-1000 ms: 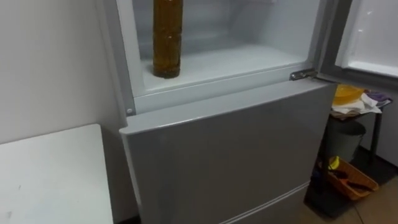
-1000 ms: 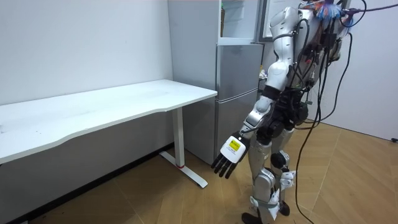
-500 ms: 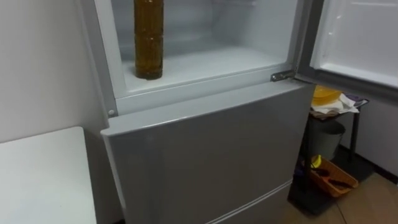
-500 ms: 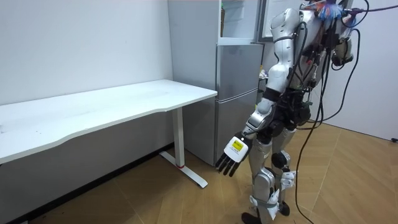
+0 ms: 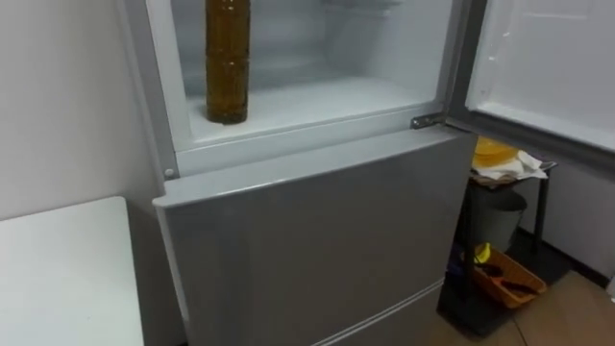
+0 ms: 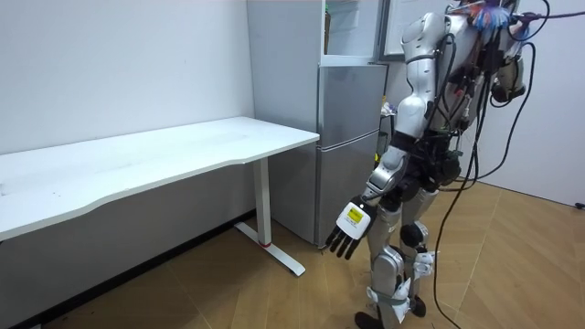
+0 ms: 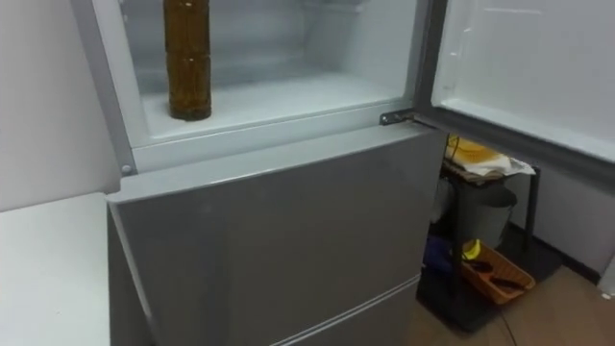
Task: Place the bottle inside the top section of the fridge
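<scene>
**A:** Where is the hand, and what is it doing?

**B:** In the room view the robot stands upright, facing a grey fridge (image 6: 347, 137). Its left hand (image 6: 348, 222) hangs low beside its thigh. The fingers are loose, point at the floor and hold nothing.

**A:** And the bottle?

**B:** It is well apart from that hand, far up at about 12 o'clock from it. The eye views show the bottle (image 5: 228, 62) standing upright on the white floor of the upper compartment (image 5: 327, 96). It is toward the left side, near the front edge. It holds something amber-brown, and its top runs out of the picture.

**A:** What is around it, and is anything in front of it?

**B:** The upper door (image 5: 543, 67) is swung wide open at 3 o'clock from the bottle, so the front of the compartment is uncovered. At 6 o'clock, directly below, the lower door (image 5: 317, 240) is closed. At 8 o'clock a white table (image 5: 58, 279) sits just beside the fridge's left side. At 4 o'clock, under the open door, is a black stand (image 5: 466, 309). It carries a yellow thing (image 5: 492, 150) and a white cloth (image 5: 524, 163). Beneath them is a dark bin (image 5: 500, 219), and an orange tray (image 5: 507, 279) sits low down.
</scene>
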Available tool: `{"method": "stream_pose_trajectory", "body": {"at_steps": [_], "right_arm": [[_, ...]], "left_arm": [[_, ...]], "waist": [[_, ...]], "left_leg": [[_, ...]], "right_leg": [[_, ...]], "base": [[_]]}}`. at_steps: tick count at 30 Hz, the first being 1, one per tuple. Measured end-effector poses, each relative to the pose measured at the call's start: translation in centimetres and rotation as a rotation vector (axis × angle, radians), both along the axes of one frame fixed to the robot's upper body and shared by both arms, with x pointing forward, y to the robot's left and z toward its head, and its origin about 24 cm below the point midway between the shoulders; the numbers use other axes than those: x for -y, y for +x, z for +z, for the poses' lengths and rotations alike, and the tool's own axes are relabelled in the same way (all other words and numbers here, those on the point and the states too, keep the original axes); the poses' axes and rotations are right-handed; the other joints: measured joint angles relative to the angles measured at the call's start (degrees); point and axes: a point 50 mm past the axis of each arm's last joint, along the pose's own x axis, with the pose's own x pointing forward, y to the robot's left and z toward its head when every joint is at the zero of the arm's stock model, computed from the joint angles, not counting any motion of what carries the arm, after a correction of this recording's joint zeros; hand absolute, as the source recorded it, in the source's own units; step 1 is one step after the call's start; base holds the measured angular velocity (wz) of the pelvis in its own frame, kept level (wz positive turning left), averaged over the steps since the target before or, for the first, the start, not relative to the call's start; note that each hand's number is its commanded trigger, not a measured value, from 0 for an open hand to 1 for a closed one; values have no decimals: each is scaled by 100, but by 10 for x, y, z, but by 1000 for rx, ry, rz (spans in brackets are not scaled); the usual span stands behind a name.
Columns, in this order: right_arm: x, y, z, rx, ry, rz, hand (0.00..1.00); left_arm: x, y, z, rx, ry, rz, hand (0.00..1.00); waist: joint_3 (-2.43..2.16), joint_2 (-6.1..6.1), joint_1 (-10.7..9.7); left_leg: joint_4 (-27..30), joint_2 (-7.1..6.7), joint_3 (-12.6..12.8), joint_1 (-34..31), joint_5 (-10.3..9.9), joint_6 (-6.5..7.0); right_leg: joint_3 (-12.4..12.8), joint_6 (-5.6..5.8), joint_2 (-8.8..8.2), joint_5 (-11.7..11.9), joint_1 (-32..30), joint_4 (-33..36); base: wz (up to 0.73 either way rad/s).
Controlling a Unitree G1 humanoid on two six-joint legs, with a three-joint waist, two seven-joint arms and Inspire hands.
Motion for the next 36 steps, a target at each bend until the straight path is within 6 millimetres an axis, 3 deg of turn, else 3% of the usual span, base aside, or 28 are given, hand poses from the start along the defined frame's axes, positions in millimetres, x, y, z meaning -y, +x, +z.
{"method": "stream_pose_trajectory", "body": {"at_steps": [6,10,11,12,13,19,22,25,26,30,36], "right_arm": [[-31,2,-14,11,17,139,100],[-55,11,-21,22,-6,357,98],[-61,13,-22,24,-7,394,82],[-73,14,-23,28,-10,464,58],[-82,16,-24,34,-20,532,0],[-100,18,-28,31,-109,698,0],[-107,18,-24,58,-168,751,0],[-114,21,-19,104,-187,797,0],[-116,21,-19,112,-189,805,0],[-128,18,-13,178,-191,895,0],[-133,17,-10,189,-267,947,0]], "left_arm": [[5,14,-4,3,-23,-92,0],[3,25,-5,6,-26,-116,0],[3,27,-5,6,-26,-133,0],[2,31,-5,9,-28,-163,0],[1,38,-6,21,-27,-181,0],[3,44,-6,30,-30,-197,0],[2,44,-6,25,-28,-208,0],[3,47,-6,29,-29,-212,0],[2,47,-6,29,-28,-212,0],[2,58,-6,44,-28,-239,0],[2,64,-6,48,-24,-264,0]], "waist": [[-15,3,303],[-71,23,608],[-76,26,670],[-118,34,762],[-122,34,872],[-141,71,1533],[-126,70,1664],[-38,9,1691],[-30,6,1688],[-1,52,1563],[-4,59,1422]], "left_leg": [[44,83,1,-12,-17,-35],[57,152,-51,-100,15,-70],[65,161,-71,-111,29,-93],[114,174,-147,-151,59,-126],[139,174,-245,-191,78,-134],[102,187,-296,-169,88,-139],[-22,179,-332,-169,88,-142],[-66,179,-333,-191,85,-145],[-67,178,-333,-209,82,-148],[-110,173,-327,-262,78,-150],[-178,176,-285,-236,78,-151]], "right_leg": [[31,-21,84,85,-4,-35],[-23,-95,138,207,24,-162],[-40,-106,146,222,31,-184],[-111,-120,150,248,34,-246],[-167,-183,143,286,56,-283],[-381,-161,111,260,278,-530],[-474,-158,107,257,338,-614],[-527,-155,113,255,382,-747],[-543,-151,112,253,377,-761],[-567,-138,115,246,359,-846],[-561,-136,128,244,365,-914]], "base": [[-5],[4],[18],[30],[42],[27],[13],[8],[8],[-2],[-5]]}}
